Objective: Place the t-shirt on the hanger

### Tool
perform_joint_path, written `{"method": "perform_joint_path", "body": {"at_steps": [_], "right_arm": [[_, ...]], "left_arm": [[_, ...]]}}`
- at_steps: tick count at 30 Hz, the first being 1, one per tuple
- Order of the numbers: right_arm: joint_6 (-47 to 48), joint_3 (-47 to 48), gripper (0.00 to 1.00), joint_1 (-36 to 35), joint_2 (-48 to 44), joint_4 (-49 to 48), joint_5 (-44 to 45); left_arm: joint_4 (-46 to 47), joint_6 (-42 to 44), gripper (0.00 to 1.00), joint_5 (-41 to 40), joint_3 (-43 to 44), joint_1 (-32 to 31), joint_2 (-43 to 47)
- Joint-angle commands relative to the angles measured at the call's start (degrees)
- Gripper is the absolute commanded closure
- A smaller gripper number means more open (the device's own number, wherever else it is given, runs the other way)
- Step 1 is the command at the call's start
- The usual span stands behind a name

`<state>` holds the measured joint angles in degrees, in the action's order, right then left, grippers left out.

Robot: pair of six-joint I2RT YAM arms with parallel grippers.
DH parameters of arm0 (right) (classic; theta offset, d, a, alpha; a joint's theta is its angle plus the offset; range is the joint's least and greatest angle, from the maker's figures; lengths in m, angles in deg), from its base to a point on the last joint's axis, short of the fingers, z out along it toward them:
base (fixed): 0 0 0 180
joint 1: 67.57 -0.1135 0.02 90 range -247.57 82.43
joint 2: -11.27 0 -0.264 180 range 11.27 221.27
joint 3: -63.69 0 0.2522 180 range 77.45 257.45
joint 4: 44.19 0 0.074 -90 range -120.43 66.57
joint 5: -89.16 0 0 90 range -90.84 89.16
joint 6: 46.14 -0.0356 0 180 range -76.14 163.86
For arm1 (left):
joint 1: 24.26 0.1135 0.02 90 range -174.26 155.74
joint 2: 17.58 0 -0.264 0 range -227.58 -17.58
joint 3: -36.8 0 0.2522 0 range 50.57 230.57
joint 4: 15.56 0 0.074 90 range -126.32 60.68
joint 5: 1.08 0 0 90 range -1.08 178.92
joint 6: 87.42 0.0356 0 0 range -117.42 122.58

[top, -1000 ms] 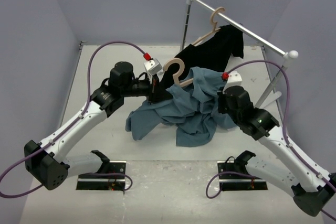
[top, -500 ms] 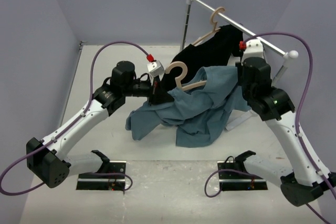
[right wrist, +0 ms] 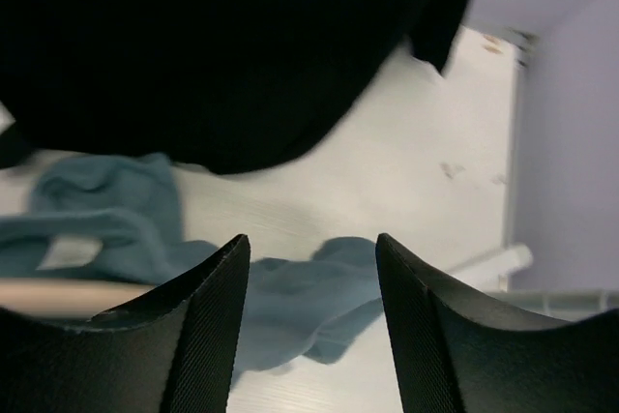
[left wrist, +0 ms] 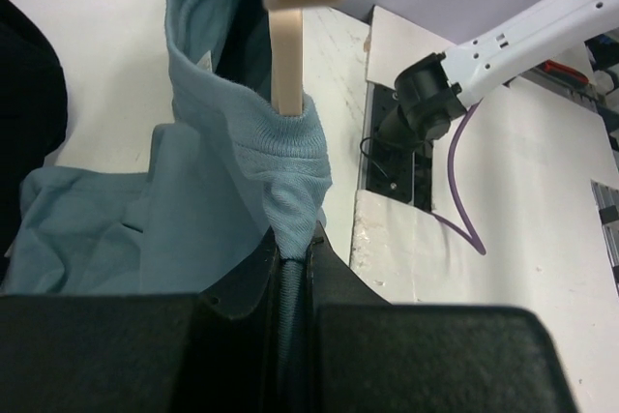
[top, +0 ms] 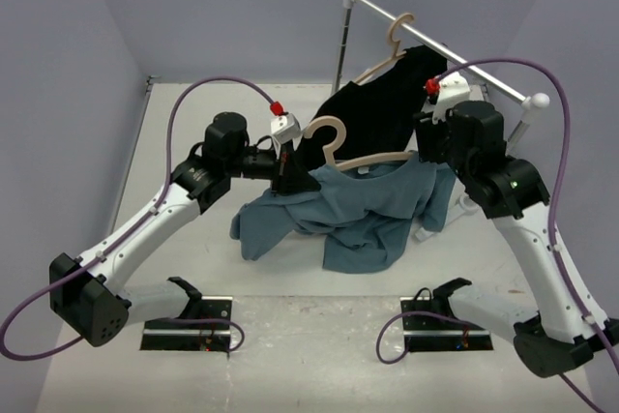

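The blue-grey t-shirt [top: 363,210] drapes from the pale wooden hanger [top: 334,137] down onto the table, its collar at the hanger's right arm. My left gripper [top: 288,177] is shut on a bunched fold of the t-shirt [left wrist: 290,171] where the hanger's bar [left wrist: 287,65] runs into the cloth; the left gripper [left wrist: 293,256] shows fabric pinched between its jaws. My right gripper [top: 423,149] hovers at the hanger's right end, open. In the right wrist view that gripper [right wrist: 311,253] holds nothing, with the t-shirt [right wrist: 300,292] lying below it.
A metal clothes rail [top: 455,55] stands at the back right. On it hangs another hanger [top: 393,44] with a black garment [top: 387,99], which fills the top of the right wrist view [right wrist: 242,45]. Purple walls close in the table on three sides.
My right gripper rose with the t-shirt's right side, drew it over the hanger's right arm, then opened and let go. The left gripper kept its hold.
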<state>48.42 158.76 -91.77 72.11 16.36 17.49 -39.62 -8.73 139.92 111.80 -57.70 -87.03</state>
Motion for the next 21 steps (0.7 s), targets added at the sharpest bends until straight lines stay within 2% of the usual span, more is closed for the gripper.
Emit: {"method": "perform_joint_path", "body": {"at_steps": [1, 4, 5, 6, 7, 8, 13, 21], "right_arm": [[-0.4, 3.4, 0.42, 0.0, -5.7, -1.8, -19.8], [-0.2, 3.3, 0.41, 0.0, -5.5, -1.8, -26.5], [0.2, 3.3, 0.40, 0.0, -5.4, -1.9, -31.5], [0.5, 3.4, 0.40, -0.1, -5.4, -1.9, -31.7], [0.9, 3.8, 0.40, -0.1, -4.9, -2.4, -41.9], [0.3, 3.9, 0.39, 0.0, -4.4, -3.5, -48.0], [-4.7, 4.0, 0.36, 0.0, 1.0, -10.8, -65.3], [-12.9, 8.4, 0.37, -1.5, 11.6, -15.4, -69.7]], "left_arm": [[4.1, 0.0, 1.00, 1.4, 0.4, 0.9, 0.0], [3.6, 0.2, 1.00, 1.7, 0.3, 0.9, -0.6], [3.4, 0.3, 1.00, 2.3, 0.4, 0.9, -0.9], [3.3, 0.6, 1.00, 2.4, 0.4, 0.9, -0.9], [2.5, 1.1, 1.00, 4.3, 0.7, 0.9, -1.5], [2.2, 1.5, 1.00, 5.4, 0.8, 0.8, -1.7], [3.6, 2.3, 1.00, 11.2, 0.7, 0.7, -1.5], [4.4, 4.6, 1.00, 18.1, 0.0, -0.5, -1.3]]}}
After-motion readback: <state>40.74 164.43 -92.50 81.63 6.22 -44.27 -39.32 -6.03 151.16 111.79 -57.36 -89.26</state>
